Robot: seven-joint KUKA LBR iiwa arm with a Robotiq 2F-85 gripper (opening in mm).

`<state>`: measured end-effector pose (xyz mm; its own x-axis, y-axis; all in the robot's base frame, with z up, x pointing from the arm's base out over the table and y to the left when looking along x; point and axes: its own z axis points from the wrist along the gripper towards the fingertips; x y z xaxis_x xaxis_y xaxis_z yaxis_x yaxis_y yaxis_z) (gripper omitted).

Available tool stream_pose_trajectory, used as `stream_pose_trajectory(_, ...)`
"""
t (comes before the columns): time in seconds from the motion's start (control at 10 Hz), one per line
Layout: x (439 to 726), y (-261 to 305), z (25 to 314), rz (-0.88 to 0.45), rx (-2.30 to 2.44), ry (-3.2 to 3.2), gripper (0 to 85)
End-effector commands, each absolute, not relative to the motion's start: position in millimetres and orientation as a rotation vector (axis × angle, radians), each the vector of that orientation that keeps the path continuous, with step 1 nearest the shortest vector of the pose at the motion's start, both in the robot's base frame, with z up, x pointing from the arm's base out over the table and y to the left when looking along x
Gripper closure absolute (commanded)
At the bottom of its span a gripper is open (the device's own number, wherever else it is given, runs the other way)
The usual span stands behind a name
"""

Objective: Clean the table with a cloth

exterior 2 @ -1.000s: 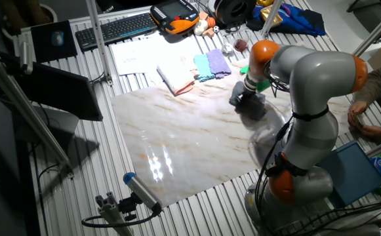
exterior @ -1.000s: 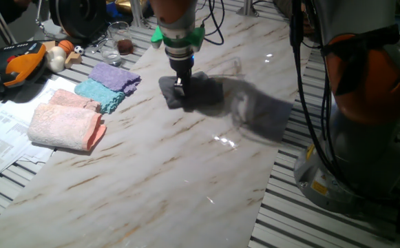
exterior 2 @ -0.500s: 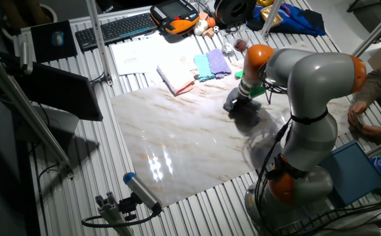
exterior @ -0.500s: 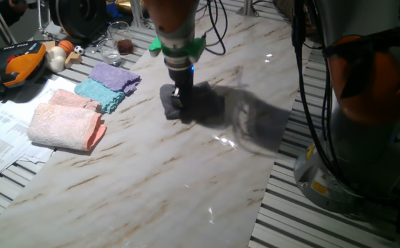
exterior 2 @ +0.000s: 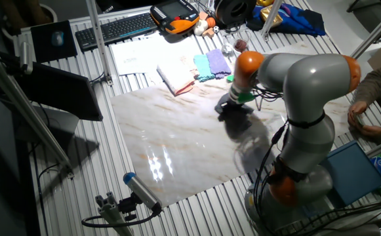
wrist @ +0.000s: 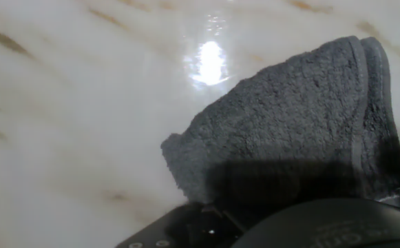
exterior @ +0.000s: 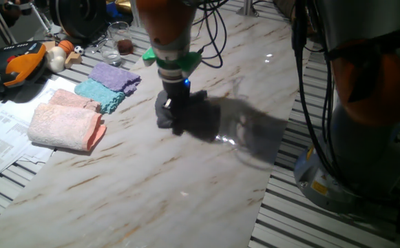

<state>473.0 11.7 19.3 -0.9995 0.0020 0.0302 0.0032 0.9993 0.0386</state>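
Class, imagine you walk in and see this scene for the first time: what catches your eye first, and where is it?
The big grey-and-orange arm bends over the white marble table, its claw pressing a dark cloth onto the middle of it. Next come the bright pink, teal and purple cloths lined up along the table's edge beside it.

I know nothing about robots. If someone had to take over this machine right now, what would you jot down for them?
Gripper: pressed down onto the dark grey cloth; it is shut on it.
Cloth: flat on the marble table, near its middle, beside the purple cloth, teal cloth and pink towel.
Done: wiping under way; over the last second the cloth has slid toward the near end.
Left: the near stretch of the table and the far end.
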Motion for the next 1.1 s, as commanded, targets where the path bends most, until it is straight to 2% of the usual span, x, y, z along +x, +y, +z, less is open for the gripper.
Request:
stream_pose_trajectory(0.0,475,39,24,-0.056,-0.039,-3.105,85.0)
stream_pose_trajectory(0.8,476,96,55,-0.032,-0.243,-3.047,85.0)
stream_pose_trajectory(0.9,476,97,56,-0.019,-0.31,-3.052,68.0)
stream_pose_trajectory(1.0,476,97,58,-0.004,-0.358,-3.067,34.0)
